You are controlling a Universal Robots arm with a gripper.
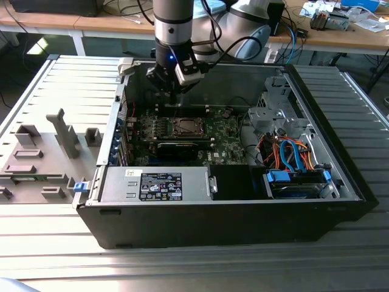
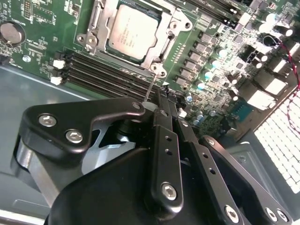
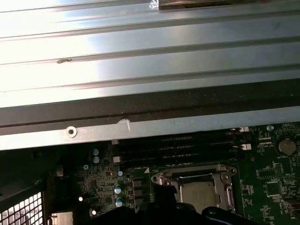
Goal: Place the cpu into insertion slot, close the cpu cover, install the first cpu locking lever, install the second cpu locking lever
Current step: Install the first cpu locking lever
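I am looking at the cpu (image 2: pixel 131 31), a flat square chip with a shiny grey top, and it is sitting inside the insertion slot (image 2: pixel 165 47) on the green board (image 2: pixel 42 56). The cpu cover (image 2: pixel 161 24) is lying down flat around it, so the chip is showing through the big square window in the middle. In the first wrist view the cpu (image 3: pixel 200 191) is peeking out with the metal frame around it. A thin wire lever (image 2: pixel 149 89) is sticking up from one corner of the frame toward my pincer (image 2: pixel 161 96). The pincer is hanging just over the long black memory slots (image 2: pixel 105 75) beside the socket, its two black fingers (image 2: pixel 165 117) are pressed close together, and I am not seeing anything held between them. In the exterior view the pincer (image 1: pixel 173 97) is hovering inside the open computer case (image 1: pixel 243 222), near the back wall, above the socket (image 1: pixel 184 126). There is open room above the board, but the case walls are standing on every side. The case is resting on a ribbed metal desk (image 1: pixel 182 267).
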